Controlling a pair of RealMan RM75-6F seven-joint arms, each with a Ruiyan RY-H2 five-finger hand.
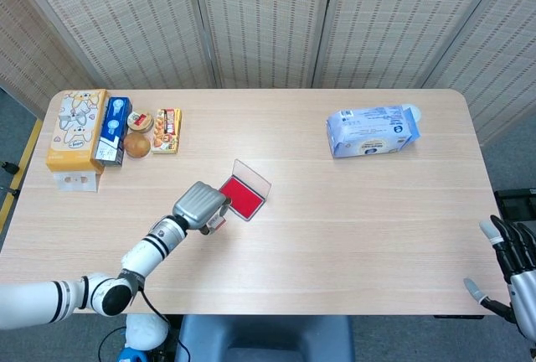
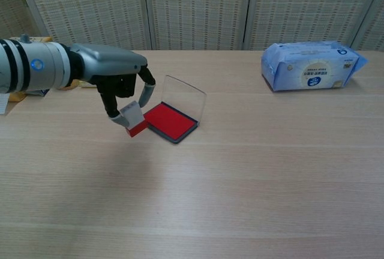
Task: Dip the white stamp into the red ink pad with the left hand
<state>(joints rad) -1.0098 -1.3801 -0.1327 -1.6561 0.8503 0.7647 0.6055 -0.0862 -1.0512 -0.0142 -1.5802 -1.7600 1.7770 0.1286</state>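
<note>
So we had the stamp pinched in our left hand and lifted off the table, just at the near-left edge of the open ink pad (our right hand hung idle, fingers apart), with the dip itself not yet done.

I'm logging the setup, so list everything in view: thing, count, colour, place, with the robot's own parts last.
white stamp: one, white with a red base, held off the table at the pad's left edge
red ink pad: one, red, clear lid raised, table centre
tissue pack: one, blue and white, far right
yellow carton: one, yellow, far left
blue box: one, blue, beside the carton
snack packets: several, mixed colours, far left
table: one, light wood
left hand: grey, pinches the stamp
right hand: dark, beyond the table's right edge, fingers apart
</note>
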